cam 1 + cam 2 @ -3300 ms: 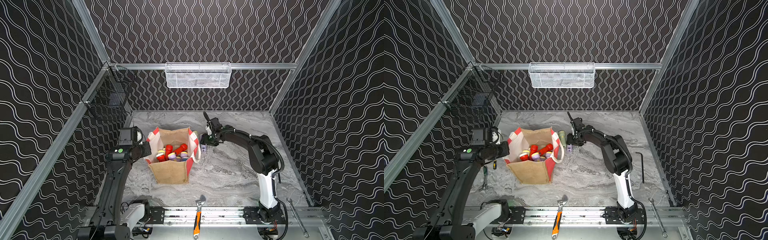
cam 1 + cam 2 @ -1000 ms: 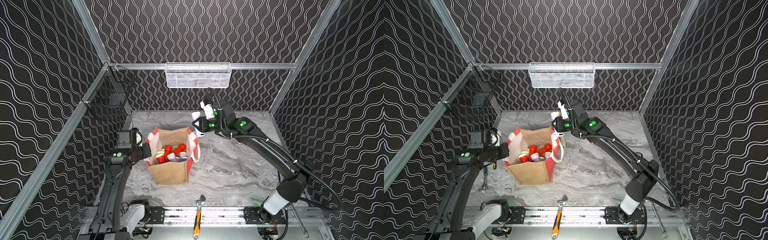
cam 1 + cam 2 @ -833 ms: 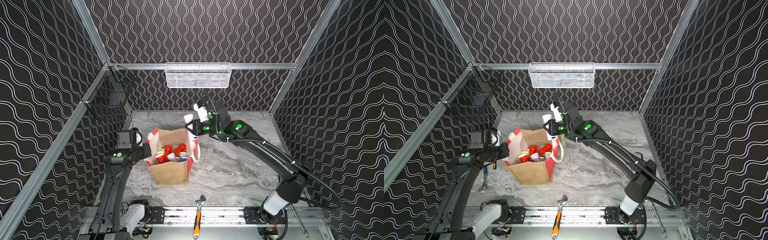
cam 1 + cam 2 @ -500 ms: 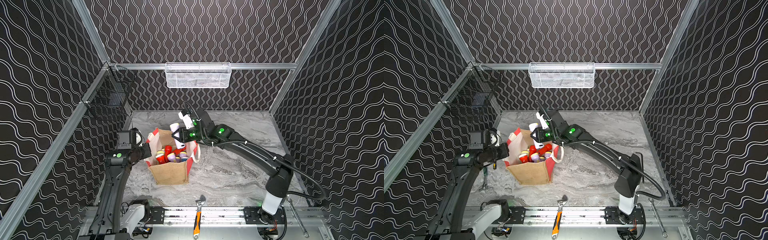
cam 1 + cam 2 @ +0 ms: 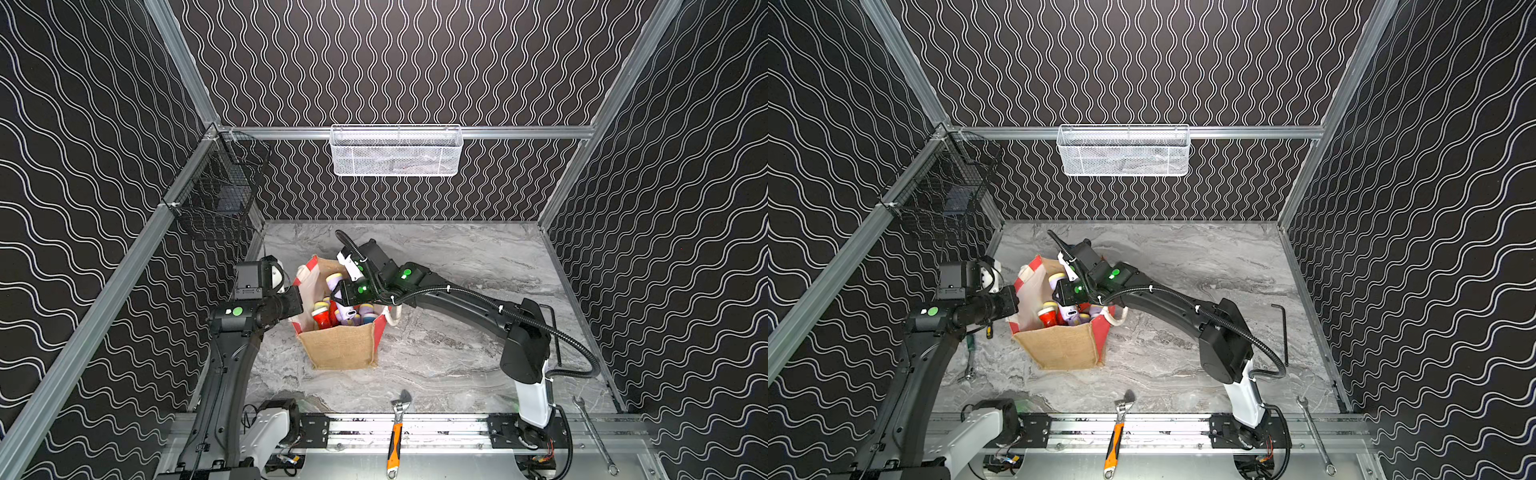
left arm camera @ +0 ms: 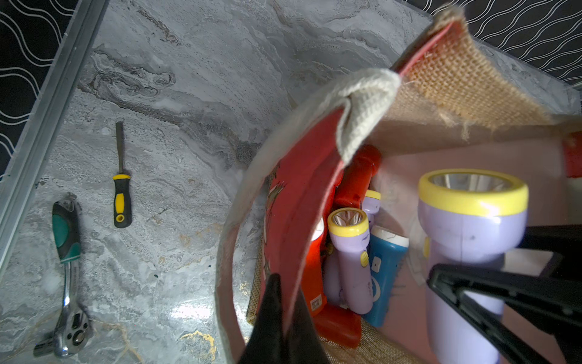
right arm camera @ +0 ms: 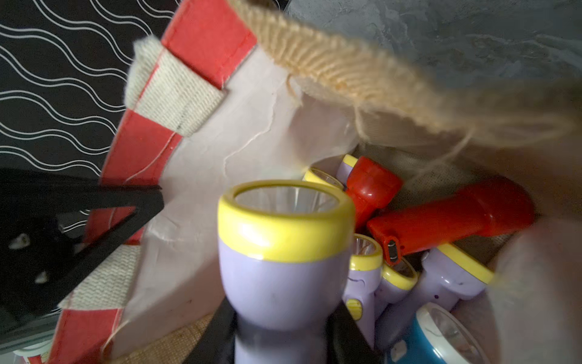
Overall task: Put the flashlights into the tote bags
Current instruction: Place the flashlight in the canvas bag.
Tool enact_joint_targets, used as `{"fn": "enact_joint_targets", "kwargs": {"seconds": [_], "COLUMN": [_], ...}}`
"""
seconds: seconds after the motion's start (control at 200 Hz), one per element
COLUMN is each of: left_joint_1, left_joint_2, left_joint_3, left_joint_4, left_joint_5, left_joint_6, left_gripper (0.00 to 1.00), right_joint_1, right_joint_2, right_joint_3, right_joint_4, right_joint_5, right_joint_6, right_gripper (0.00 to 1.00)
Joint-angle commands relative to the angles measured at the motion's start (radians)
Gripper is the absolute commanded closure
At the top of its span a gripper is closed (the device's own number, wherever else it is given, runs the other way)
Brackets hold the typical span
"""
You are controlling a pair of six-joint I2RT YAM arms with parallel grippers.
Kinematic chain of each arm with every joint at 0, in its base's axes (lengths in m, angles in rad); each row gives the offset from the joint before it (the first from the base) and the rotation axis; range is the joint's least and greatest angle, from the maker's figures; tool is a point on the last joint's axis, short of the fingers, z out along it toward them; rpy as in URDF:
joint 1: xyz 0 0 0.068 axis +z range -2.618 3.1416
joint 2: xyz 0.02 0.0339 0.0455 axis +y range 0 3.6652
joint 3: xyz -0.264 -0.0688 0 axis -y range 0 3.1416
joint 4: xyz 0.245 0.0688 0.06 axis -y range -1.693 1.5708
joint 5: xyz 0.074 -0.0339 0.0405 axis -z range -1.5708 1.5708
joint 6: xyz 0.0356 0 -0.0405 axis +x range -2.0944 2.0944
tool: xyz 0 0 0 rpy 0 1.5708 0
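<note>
Right gripper [image 7: 283, 334] is clamping a lilac flashlight [image 7: 280, 277] inside the tote bag [image 5: 340, 347].
Left gripper [image 6: 285, 293] is pinching the bag's striped rim.

flashlights [image 5: 322, 319] in tote bag [image 5: 340, 352], wrench [image 5: 395, 432] before it

A robotics lab test cell: black wavy-patterned walls [image 5: 395, 62] framed by aluminium rails [image 5: 519, 132] box in a marble-look tabletop [image 5: 457, 257]. Two robot arms [image 5: 457, 301] stand on a metal base rail [image 5: 436, 428] at six o'clock. A white mesh basket [image 5: 396, 151] hangs at twelve o'clock, a black wire basket [image 5: 216, 199] at ten.
</note>
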Motion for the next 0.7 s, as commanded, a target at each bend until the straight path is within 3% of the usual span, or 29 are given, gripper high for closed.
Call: {"fn": "enact_joint_targets", "kwargs": {"seconds": [0.0, 0.48, 0.696], "left_joint_1": [0.002, 0.002, 0.002], "left_joint_2": [0.004, -0.003, -0.007], "left_joint_3": [0.008, 0.001, 0.000], "left_joint_4": [0.061, 0.063, 0.060], "left_joint_5": [0.005, 0.003, -0.003], "left_joint_6": [0.006, 0.005, 0.008], "left_gripper": [1.00, 1.00, 1.00], "right_joint_1": [0.001, -0.008, -0.010], "right_joint_2": [0.019, 0.132, 0.150], "right_joint_3": [-0.011, -0.006, 0.032], "right_joint_4": [0.008, -0.102, -0.135], "right_joint_5": [-0.011, 0.001, -0.007], "right_joint_6": [0.015, -0.049, -0.062], "right_gripper": [0.74, 0.69, 0.55]}}
